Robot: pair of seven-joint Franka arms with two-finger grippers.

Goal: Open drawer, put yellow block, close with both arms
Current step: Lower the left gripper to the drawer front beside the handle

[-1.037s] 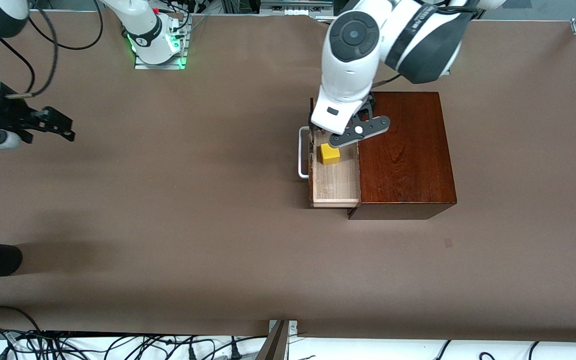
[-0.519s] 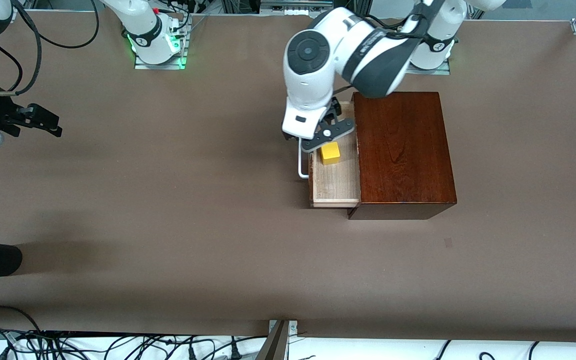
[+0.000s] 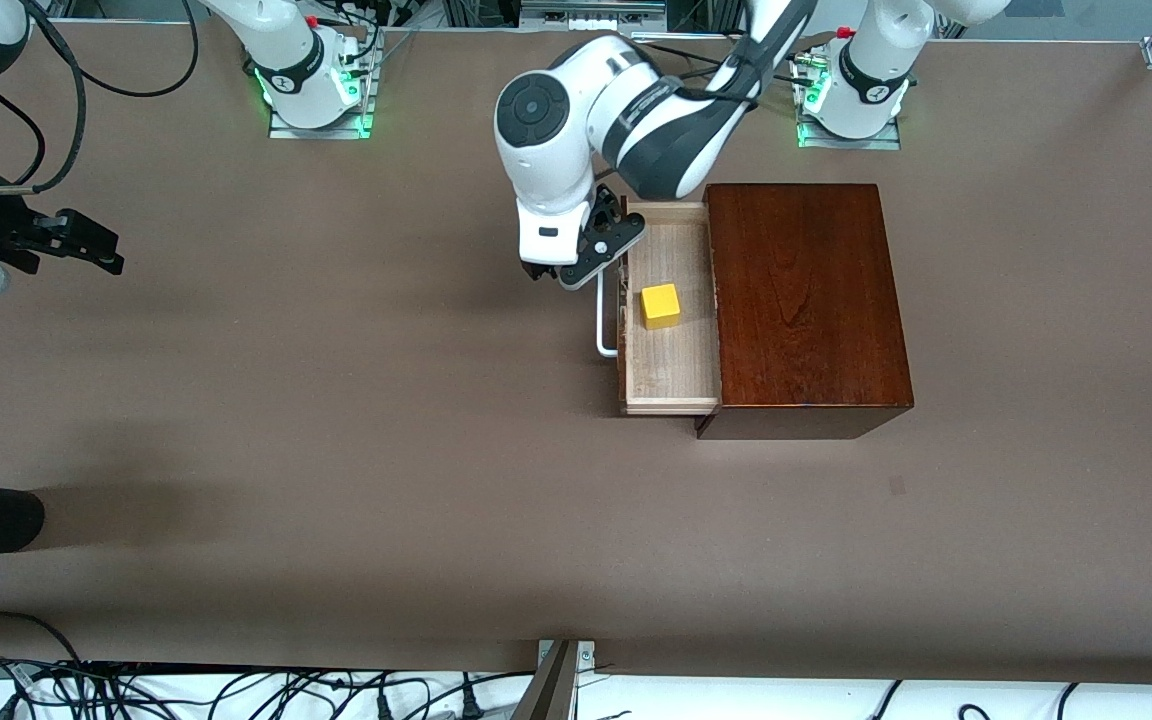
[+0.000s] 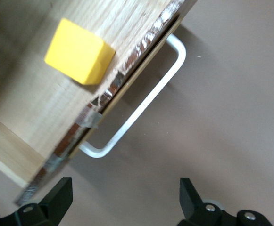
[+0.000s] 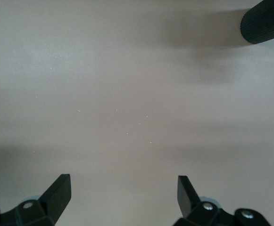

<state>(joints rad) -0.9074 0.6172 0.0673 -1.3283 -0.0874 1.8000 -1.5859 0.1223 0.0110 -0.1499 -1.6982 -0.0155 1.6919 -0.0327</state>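
Drawer (image 3: 668, 310) stands pulled out of the dark reddish-brown wooden box (image 3: 806, 300), pale wood floor showing. Yellow block (image 3: 661, 305) sits on the drawer floor, loose, touching nothing else, just beside the inner face of the drawer front. White handle (image 3: 603, 318) sticks out from the drawer front toward the right arm's end of the table (image 3: 336, 450). Left gripper (image 3: 584, 262) hangs over the top end of the handle and the drawer-front corner, fingers spread apart and empty; the block lies clear of the fingers, a little toward the box from them. In the left wrist view the two fingers (image 4: 59, 195) frame the handle (image 4: 141, 113) and drawer front edge, with the block (image 4: 79, 58) inside the drawer (image 4: 28, 117) off past the fingertips, no contact with handle or wood visible. Right gripper (image 3: 86, 242) waits over bare table at the right arm's end, well apart from the box; its fingers (image 5: 59, 188) are spread wide with nothing between them, only table surface under them. A black rounded object (image 5: 265, 21) shows at the edge of the right wrist view, apart from the fingers.
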